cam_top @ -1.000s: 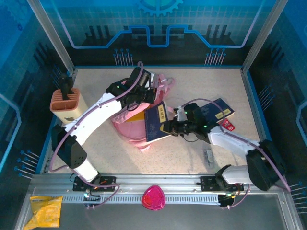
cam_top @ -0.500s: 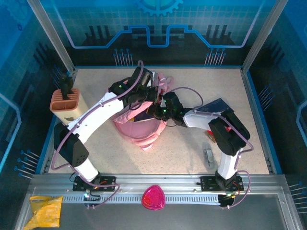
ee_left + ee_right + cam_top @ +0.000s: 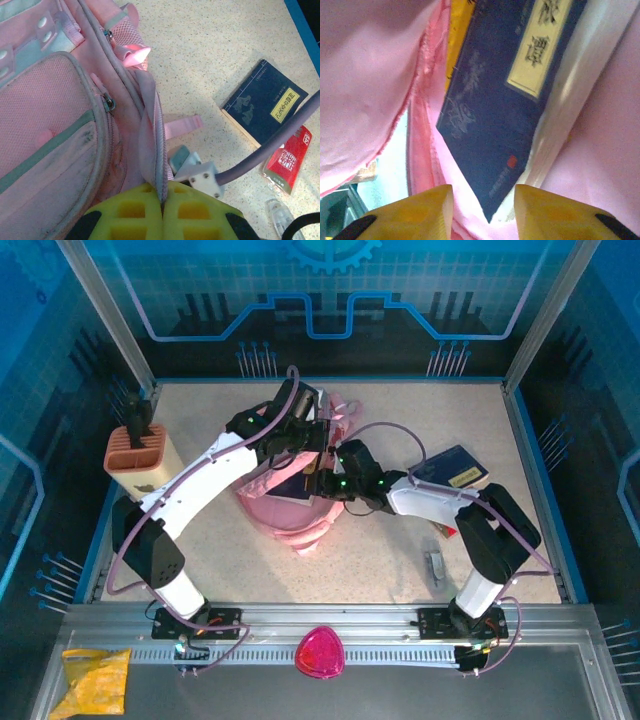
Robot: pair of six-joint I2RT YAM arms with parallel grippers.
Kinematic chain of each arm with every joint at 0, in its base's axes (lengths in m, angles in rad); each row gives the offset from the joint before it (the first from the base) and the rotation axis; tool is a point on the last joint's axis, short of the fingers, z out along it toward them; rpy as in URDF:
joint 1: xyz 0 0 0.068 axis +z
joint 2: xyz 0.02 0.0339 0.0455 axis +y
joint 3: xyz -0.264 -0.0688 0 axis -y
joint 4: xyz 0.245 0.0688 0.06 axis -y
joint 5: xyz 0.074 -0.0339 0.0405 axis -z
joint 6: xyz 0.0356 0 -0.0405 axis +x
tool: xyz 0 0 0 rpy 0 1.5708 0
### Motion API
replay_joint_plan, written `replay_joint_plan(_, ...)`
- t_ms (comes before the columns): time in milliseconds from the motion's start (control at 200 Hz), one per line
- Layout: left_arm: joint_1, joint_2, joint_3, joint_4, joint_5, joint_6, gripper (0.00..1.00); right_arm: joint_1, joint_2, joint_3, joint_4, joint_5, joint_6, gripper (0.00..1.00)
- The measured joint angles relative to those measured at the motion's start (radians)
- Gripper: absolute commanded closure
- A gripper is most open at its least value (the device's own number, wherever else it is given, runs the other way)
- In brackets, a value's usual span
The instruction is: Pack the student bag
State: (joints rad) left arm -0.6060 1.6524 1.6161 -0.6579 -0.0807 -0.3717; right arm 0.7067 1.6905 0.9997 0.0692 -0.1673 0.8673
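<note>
At the student bag [image 3: 60, 125] — left end effector [image 3: 162, 195] pinching it, right end effector [image 3: 482, 194] parted.

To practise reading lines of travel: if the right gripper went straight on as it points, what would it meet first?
Most likely the dark blue book inside the student bag; its corner sits just ahead.

Blue book [image 3: 495, 130] — inside student bag [image 3: 370, 75]
</note>
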Motion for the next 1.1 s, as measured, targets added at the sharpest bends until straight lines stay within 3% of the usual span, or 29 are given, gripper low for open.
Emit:
replay_joint_plan(185, 0.000, 0.000, 0.000, 0.001, 0.000, 0.000, 1.00, 0.000, 0.073, 0.026, -0.013, 0.024, -0.035, 0.80)
replay_joint_plan(730, 0.000, -0.002, 0.000, -0.003, 0.000, 0.000, 1.00, 0.122, 0.093, 0.010, -0.037, 0.075, -0.053, 0.85)
replay_joint_plan(1101, 0.000, -0.002, 0.000, -0.006, -0.002, 0.000, 1.00, 0.047, 0.159, 0.119, -0.067, 0.108, -0.091, 0.82)
